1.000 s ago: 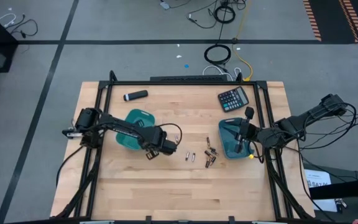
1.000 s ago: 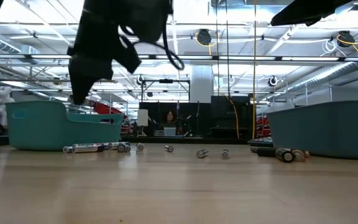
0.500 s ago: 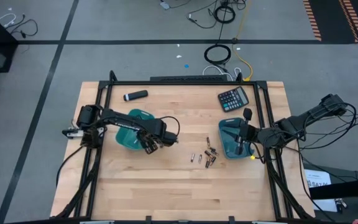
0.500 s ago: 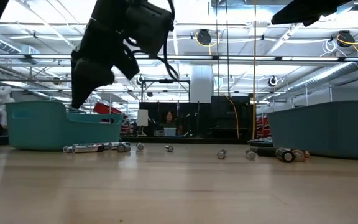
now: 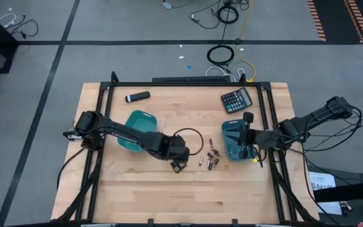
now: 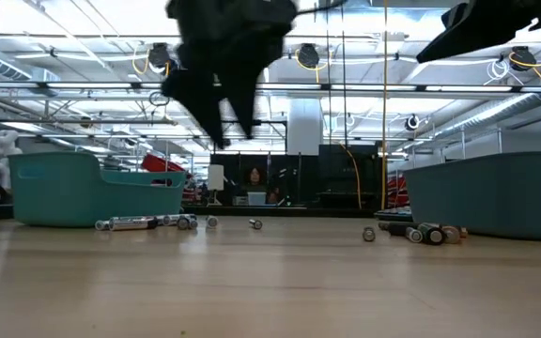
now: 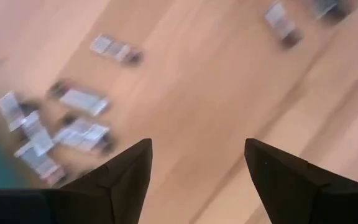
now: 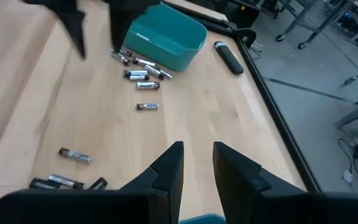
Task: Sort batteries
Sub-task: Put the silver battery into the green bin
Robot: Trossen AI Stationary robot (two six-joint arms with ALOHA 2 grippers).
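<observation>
The left gripper (image 5: 179, 166) hung over bare wood between the two teal trays, its fingers (image 7: 124, 180) spread apart and holding nothing, likely lining up to pick a cell from the batteries (image 5: 210, 159) scattered just beside the right tray (image 5: 233, 140). More batteries (image 8: 140, 70) lay loose against the left tray (image 5: 135, 123). The right gripper (image 8: 194, 174) waited over the right tray, fingers slightly parted and empty, keeping clear of the working arm.
</observation>
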